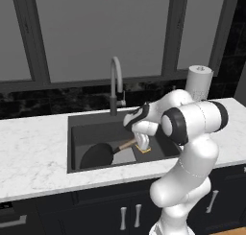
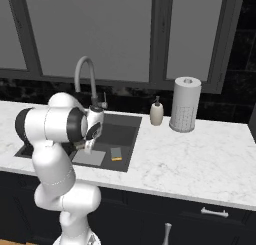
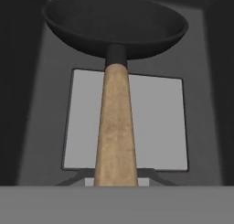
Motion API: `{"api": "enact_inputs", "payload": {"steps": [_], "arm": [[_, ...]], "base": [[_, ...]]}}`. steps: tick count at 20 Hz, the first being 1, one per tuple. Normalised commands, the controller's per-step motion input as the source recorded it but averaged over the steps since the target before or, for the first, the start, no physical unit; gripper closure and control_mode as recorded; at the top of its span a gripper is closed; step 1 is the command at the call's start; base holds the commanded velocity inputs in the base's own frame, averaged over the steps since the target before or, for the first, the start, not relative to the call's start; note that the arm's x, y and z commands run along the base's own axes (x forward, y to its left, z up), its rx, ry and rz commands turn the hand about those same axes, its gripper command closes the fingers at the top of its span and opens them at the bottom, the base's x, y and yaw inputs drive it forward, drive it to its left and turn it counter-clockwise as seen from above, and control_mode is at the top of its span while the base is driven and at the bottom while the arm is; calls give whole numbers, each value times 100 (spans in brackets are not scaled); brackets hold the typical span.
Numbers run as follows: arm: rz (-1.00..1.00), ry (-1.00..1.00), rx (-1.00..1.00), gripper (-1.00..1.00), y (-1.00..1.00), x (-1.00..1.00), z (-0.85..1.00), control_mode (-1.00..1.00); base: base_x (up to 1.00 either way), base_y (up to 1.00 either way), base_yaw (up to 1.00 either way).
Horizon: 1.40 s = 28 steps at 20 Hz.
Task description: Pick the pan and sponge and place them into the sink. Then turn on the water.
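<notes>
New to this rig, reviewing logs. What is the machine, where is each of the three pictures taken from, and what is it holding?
It's a white robot arm on a driving base in a simulated kitchen. Two pictures come from cameras on the base, behind the arm to its left and right. The third comes from a camera on the hand, looking along the gripper. The gripper is shut on the wooden handle of the pan, holding it inside the sink, above the pale drain plate. The sponge already lies in the sink. On the counter stand a soap bottle and a paper towel roll. The faucet shows no water.
</notes>
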Motion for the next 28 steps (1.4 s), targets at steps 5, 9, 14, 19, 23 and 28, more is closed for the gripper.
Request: {"api": "enact_inputs", "payload": {"steps": [5, 9, 14, 19, 23, 28], "arm": [[0, 0, 0, 100, -6, 5, -17, -100], [0, -1, 0, 100, -4, 24, -11, -100], [0, -3, 0, 100, -10, 45, -31, -100], [0, -3, 0, 100, -4, 33, -23, -100], [0, 0, 0, 100, 0, 3, -16, -100], [0, 0, 0, 100, 0, 0, -15, -100]], "base": [[0, 0, 0], [0, 0, 0], [0, 0, 0], [0, 0, 0], [0, 0, 0], [0, 0, 0]]}}
